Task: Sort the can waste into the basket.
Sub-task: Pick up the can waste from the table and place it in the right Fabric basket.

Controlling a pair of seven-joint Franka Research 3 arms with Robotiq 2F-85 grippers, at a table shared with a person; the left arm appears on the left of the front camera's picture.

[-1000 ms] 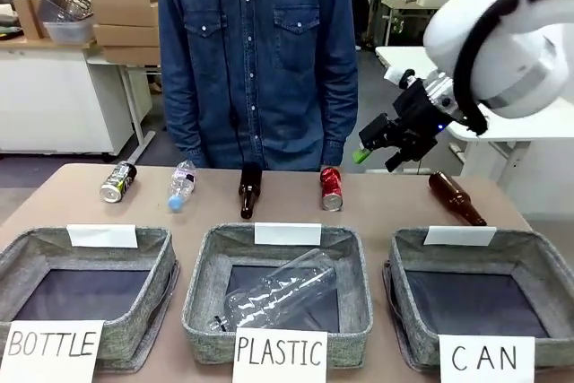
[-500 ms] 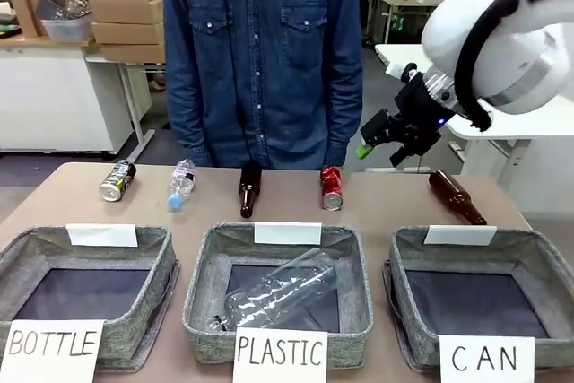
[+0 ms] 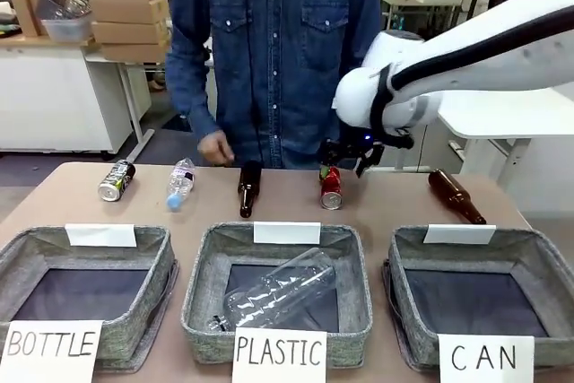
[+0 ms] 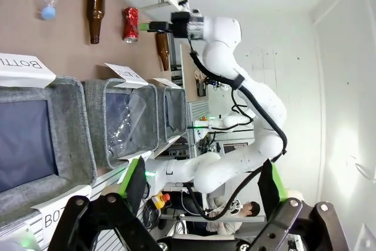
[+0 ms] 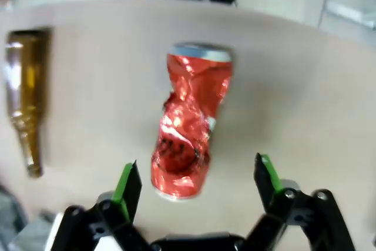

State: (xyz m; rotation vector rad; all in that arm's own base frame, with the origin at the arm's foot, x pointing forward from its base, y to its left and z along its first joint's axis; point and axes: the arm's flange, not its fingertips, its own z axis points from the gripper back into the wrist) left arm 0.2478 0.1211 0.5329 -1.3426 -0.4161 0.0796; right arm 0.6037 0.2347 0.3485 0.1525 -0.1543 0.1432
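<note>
Table (image 3: 54,199): we log it as the work surface; every place below is given from the basket

Right arm (image 3: 466,51): we see it reach from the basket's side of the table out past the basket's far-left corner

Basket (image 3: 529,241), carded "CAN": we find its dark floor bare, with neither can in it, so we judge the sort hardly begun

Left gripper (image 4: 202,181): jaws spread with nothing between them; we place it well apart from the basket, off to the left

Right gripper (image 5: 195,177): jaws released and wide; in its wrist view the green pads (image 5: 124,183) stand either side of the red can without touching it

Red can (image 3: 331,187): dented and lying on its side, beyond the basket's far-left corner, towards the person

Dark can (image 3: 117,180): in the same far row, the piece lying farthest from the basket

Step in hand, as we judge it: lining up over the red can to grasp it. The next move calls for lowering, closing gently across the crumpled body, which may slip or give, then carrying it back over the basket and letting go
</note>
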